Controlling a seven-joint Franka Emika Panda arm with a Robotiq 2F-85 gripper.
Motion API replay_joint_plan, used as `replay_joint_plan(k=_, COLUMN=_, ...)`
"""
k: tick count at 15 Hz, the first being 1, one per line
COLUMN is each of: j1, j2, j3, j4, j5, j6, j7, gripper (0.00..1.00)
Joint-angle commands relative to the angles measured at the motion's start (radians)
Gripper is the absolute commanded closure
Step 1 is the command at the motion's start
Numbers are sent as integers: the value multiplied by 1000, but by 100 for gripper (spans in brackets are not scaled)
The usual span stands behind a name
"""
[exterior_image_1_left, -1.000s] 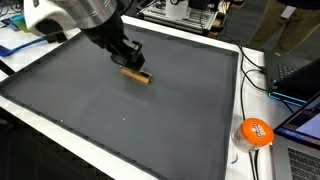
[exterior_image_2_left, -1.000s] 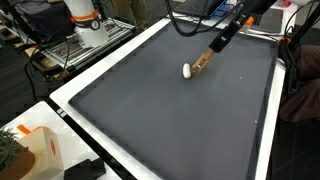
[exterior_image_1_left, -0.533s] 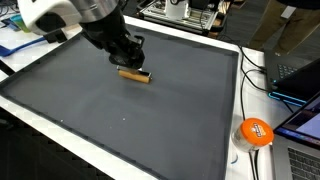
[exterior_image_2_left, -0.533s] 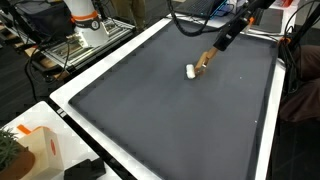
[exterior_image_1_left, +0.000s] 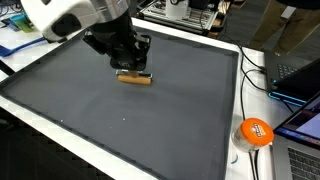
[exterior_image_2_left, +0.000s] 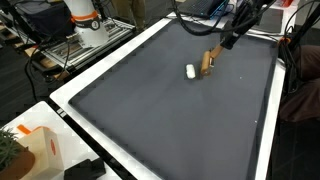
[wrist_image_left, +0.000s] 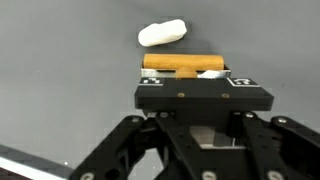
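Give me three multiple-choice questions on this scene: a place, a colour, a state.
1. The white lump lies: A on the grey mat by the stick; B in a cup; C on the floor.
2. The stick is: A blue; B brown; C green.
3. The claw is: A wide open; B hidden; C shut on the stick.
Key: A, wrist view shows them side by side; B, brown in all views; C, it clamps the stick.

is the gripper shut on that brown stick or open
Shut: in the wrist view the gripper clamps the brown stick between its jaws.
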Motion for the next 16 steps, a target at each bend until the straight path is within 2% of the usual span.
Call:
replay_joint_plan(k=1, j1=16, j2=19, j3=3, j4=34, j5=-6, j6=20, j7=-29, gripper=78)
replay_joint_plan(k=16, j1=92, j2=30, j3=-30, j4=32, j5=-70, j6=-13, j7=-20, gripper=78)
